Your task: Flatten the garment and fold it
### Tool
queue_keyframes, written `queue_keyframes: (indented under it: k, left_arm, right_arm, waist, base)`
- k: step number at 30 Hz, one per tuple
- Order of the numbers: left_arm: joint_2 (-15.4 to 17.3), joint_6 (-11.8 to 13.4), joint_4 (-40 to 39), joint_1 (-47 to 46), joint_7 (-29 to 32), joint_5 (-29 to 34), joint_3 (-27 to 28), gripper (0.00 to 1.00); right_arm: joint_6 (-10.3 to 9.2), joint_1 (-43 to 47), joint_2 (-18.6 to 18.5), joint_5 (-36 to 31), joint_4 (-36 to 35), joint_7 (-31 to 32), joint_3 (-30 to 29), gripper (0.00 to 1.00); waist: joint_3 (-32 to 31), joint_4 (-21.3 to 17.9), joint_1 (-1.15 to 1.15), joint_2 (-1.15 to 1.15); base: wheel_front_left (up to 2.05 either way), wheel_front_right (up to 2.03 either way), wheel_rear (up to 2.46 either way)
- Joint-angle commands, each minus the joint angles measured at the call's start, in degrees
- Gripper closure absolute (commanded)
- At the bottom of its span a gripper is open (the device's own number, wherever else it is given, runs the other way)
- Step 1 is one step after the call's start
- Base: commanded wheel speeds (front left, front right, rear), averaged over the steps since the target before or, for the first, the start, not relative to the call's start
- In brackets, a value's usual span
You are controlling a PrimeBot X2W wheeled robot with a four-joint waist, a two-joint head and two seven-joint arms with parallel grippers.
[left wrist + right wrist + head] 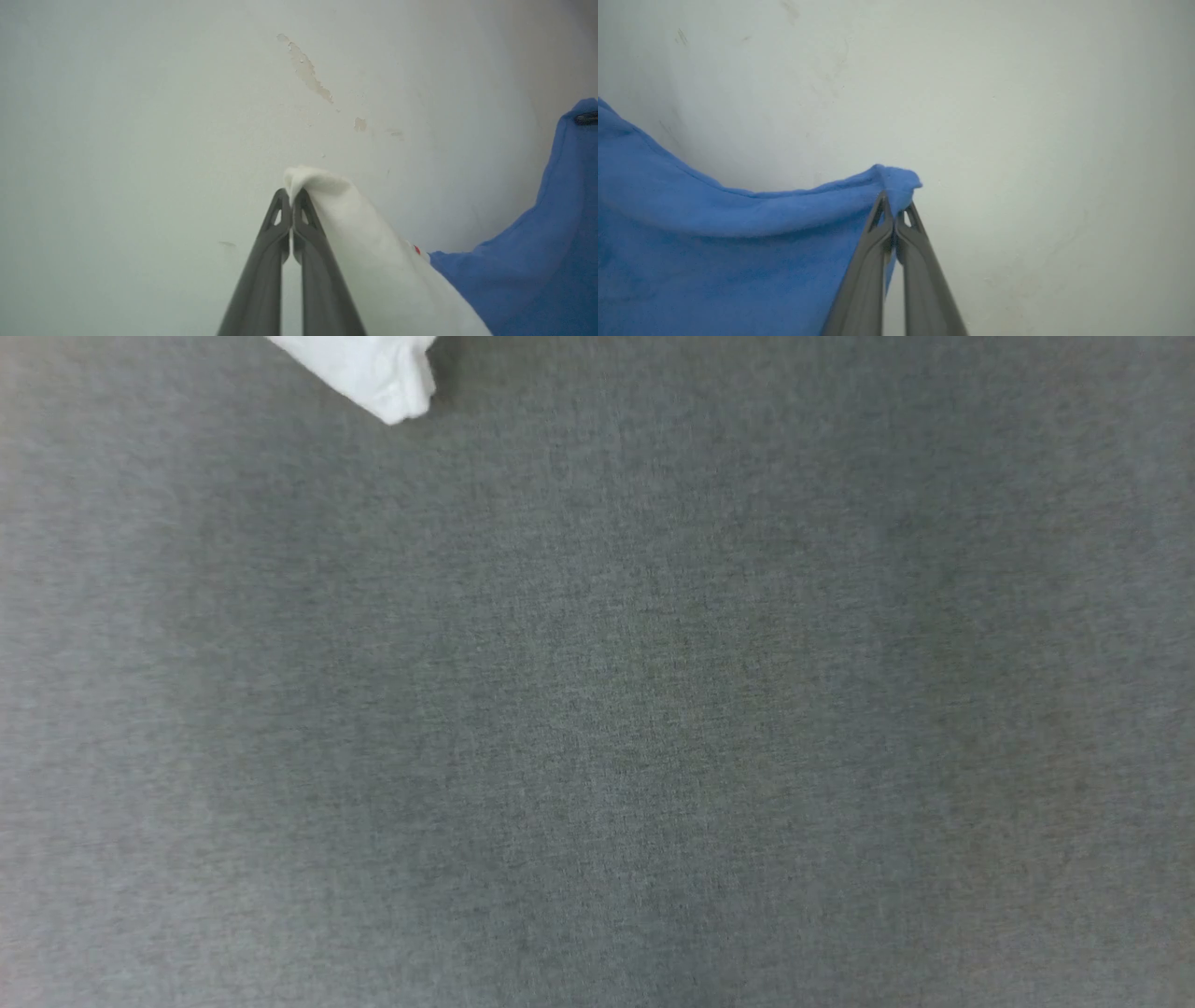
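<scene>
Both hands are pinched shut on the garment [714,242], each on its own bit of fabric.

Left hand [292,196]: fingers pressed together, with a fold of the white sleeve [355,224] clamped at the tips and a small tuft of cloth poking past them. The sleeve drapes away to the lower right of the left wrist view. There's a speck of red trim [416,249] where the white meets the blue body [537,261]. A small dark bit [586,117] sits at the top of the blue edge on the far right, too small to tell what it is.

Right hand [895,210]: fingers also together, gripping a bunched blue edge right at the tips. From there the top edge of the blue cloth sags in a shallow curve toward the left of the right wrist view, and the rest hangs below it.

So the shirt is held up off the tips of both hands, in front of a pale wall [140,116] with a patch of peeled paint [306,70].

Head view: a white corner of the garment shows at the top edge, left of centre, over a plain grey surface [597,709]. Can't tell whether it touches that surface, or whether that's the desk.
</scene>
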Motion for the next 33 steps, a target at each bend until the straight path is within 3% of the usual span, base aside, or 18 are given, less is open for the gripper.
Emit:
queue_keyframes:
  k: [1,5,10,15,19,25,29,33]
  left_arm:
    - [-0.4,-0.5,0.6,-0.4,-0.7,0.0,-0.2,1.00]
    - [-1.4,-2.8,2.4,1.8,-3.6,-2.8,-1.2,1.00]
    - [0.9,-4.1,0.3,8.8,-6.4,-7.3,-4.5,1.00]
    - [6.2,-4.3,-6.7,19.5,-9.4,-10.6,-10.5,1.00]
    - [9.5,-4.1,-12.6,30.2,-11.0,-12.1,-13.2,1.00]
    - [11.5,1.6,-22.4,48.0,-11.5,-13.7,-12.1,1.00]
    - [11.2,6.2,-27.7,60.7,-11.5,-13.1,-10.4,1.00]
    - [10.1,9.1,-30.4,73.1,-11.5,-13.9,-10.8,1.00]
  right_arm:
    - [-0.05,-0.3,0.1,-0.3,0.7,-0.8,0.6,1.00]
    - [-0.05,0.3,-1.3,0.4,2.7,-4.4,4.1,1.00]
    - [-0.05,3.4,-5.4,3.6,0.0,-8.7,8.7,1.00]
    - [-0.05,11.9,-11.0,8.7,-8.5,-10.7,10.7,1.00]
    - [-0.05,26.3,-15.9,12.2,-17.5,-9.7,7.7,1.00]
    - [-0.05,52.3,-17.0,13.5,-27.5,-7.8,-3.8,1.00]
    - [-0.05,68.5,-12.6,12.6,-33.1,-6.7,-10.9,1.00]
    - [-0.05,82.1,-7.7,11.8,-36.1,-5.9,-15.1,1.00]
  waist:
    - [5.0,-1.0,-0.01,0.00]
    - [7.3,-0.1,-0.01,0.00]
    - [7.8,1.9,-0.01,0.00]
    - [4.9,3.7,-0.01,0.00]
    - [1.1,5.0,-0.01,0.00]
    - [-4.1,5.3,-0.01,0.00]
    - [-7.5,5.0,-0.01,0.00]
    - [-11.2,4.7,-0.01,0.00]
  base:
    - [0.00,0.00,0.00]
    - [0.00,0.00,0.00]
    - [0.00,0.00,0.00]
    - [0.00,0.00,0.00]
    - [0.00,0.00,0.00]
    - [0.00,0.00,0.00]
    - [0.00,0.00,0.00]
    - [0.00,0.00,0.00]
